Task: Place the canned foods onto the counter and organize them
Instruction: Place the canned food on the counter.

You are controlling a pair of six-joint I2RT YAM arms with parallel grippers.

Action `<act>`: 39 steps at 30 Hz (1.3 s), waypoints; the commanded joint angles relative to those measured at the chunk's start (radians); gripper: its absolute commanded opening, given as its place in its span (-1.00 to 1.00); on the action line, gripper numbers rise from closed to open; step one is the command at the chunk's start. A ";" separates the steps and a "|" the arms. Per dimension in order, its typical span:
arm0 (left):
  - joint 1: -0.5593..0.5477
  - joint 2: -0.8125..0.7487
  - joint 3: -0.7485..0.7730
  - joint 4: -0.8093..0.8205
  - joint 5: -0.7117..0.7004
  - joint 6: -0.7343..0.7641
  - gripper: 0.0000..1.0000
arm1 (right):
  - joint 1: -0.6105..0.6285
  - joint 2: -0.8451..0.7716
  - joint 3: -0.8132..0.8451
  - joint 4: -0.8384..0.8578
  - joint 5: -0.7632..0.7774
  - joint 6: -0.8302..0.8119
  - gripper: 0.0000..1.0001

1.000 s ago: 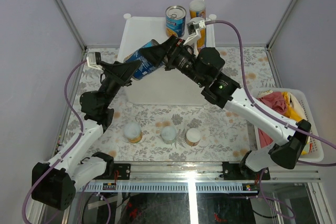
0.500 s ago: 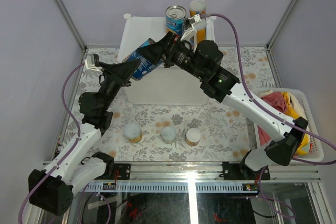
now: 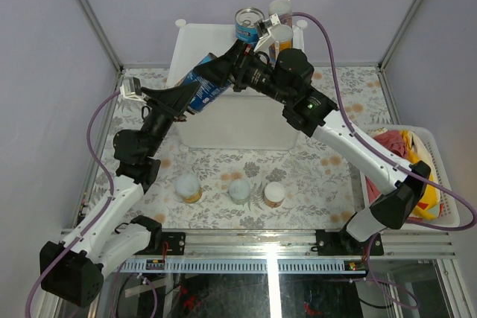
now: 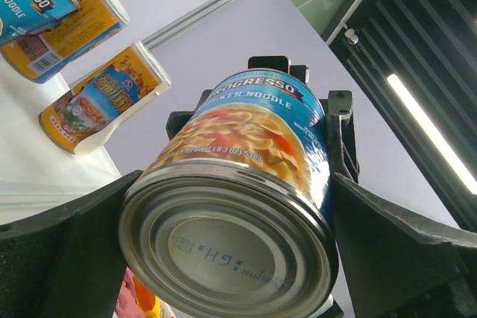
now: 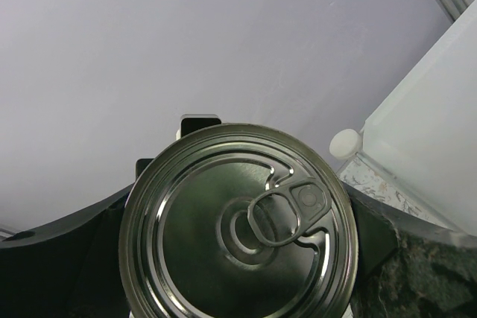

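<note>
**One can, two grips**

In left gripper [image 4: 223, 240]: base end of blue can [image 3: 203, 88], clamped. In right gripper [image 5: 238, 236]: its pull-tab end, likewise clamped. Long axis slanted lower left to upper right in top view, above counter [image 3: 246, 123]; standing cans [image 3: 249, 26] upper centre, just beyond.

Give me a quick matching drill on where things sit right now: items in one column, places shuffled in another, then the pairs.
1. tilted blue soup can
2. upright blue can
3. three short jars
4. slatted basket

A. on the table, in front of the counter
B. table's right edge
C. counter's far edge
D. between left gripper and right gripper

Pairs: 1-D, 2-C, 3-A, 4-B.
</note>
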 commanded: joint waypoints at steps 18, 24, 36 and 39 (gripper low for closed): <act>0.010 -0.037 0.014 0.033 -0.034 0.055 0.99 | -0.154 -0.051 0.124 0.284 0.001 0.037 -1.00; 0.009 -0.065 0.014 -0.019 -0.053 0.071 0.99 | -0.169 -0.029 0.154 0.263 -0.014 0.006 -1.00; 0.009 -0.108 0.017 -0.128 -0.050 0.104 0.99 | -0.168 0.090 0.393 0.027 -0.040 -0.242 -1.00; 0.010 -0.115 0.019 -0.149 -0.045 0.114 0.99 | -0.165 0.143 0.491 -0.069 -0.039 -0.322 -1.00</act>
